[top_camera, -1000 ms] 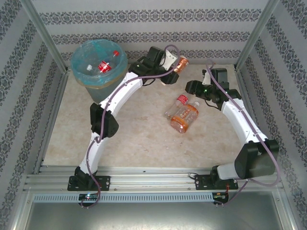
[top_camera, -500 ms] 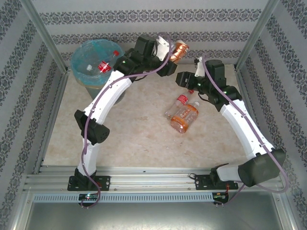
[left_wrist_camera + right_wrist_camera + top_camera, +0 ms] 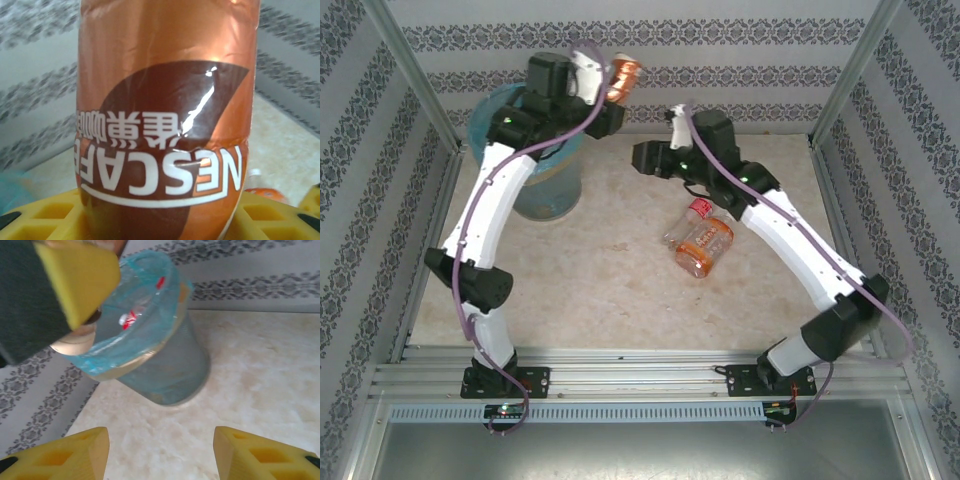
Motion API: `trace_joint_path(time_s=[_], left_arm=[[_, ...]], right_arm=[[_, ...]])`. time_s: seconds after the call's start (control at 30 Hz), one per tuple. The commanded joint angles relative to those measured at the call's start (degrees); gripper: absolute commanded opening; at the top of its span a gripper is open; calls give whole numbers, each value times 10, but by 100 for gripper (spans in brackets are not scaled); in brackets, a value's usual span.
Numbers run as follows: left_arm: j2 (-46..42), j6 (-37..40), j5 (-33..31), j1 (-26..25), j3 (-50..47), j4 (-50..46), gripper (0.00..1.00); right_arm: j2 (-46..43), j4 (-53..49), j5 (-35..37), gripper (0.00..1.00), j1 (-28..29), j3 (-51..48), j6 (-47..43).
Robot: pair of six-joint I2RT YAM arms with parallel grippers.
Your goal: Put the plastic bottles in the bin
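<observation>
- Orange-labelled bottle (image 3: 165, 120) sat clamped in the left gripper (image 3: 608, 88) near the bin (image 3: 548, 195), not yet dropped.
- Right gripper (image 3: 160, 455) gaped empty; two bottles (image 3: 703, 247) lay on the table (image 3: 620, 300).

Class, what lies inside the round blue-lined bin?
One clear plastic bottle with a red label and cap shows inside the round translucent blue-lined bin; the left arm covers part of the opening.

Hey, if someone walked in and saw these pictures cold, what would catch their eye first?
First the orange bottle with its Nescafe label, gripped in the left claw high at the back, just right of the blue-lined bin. Next, two more bottles lying together mid-table, with the right claw open and pointed toward the bin.
</observation>
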Motion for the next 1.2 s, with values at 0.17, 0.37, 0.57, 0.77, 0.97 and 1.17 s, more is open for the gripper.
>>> trace_joint_path(time_s=[0.17, 0.37, 0.57, 0.77, 0.97, 1.17], left_arm=[[-84, -31, -18, 169, -196, 129, 55], [-91, -42, -20, 250, -298, 224, 55], [-67, -45, 8, 276, -326, 284, 56], [-51, -54, 29, 276, -347, 311, 62], [-57, -55, 20, 276, -364, 327, 84], [-64, -53, 9, 276, -363, 330, 90]], right_arm=[[154, 20, -68, 58, 69, 174, 23], [194, 18, -84, 58, 91, 202, 33], [186, 24, -76, 58, 92, 174, 31], [187, 11, -70, 59, 86, 174, 22], [198, 14, -72, 58, 83, 177, 27], [206, 12, -73, 59, 83, 187, 27]])
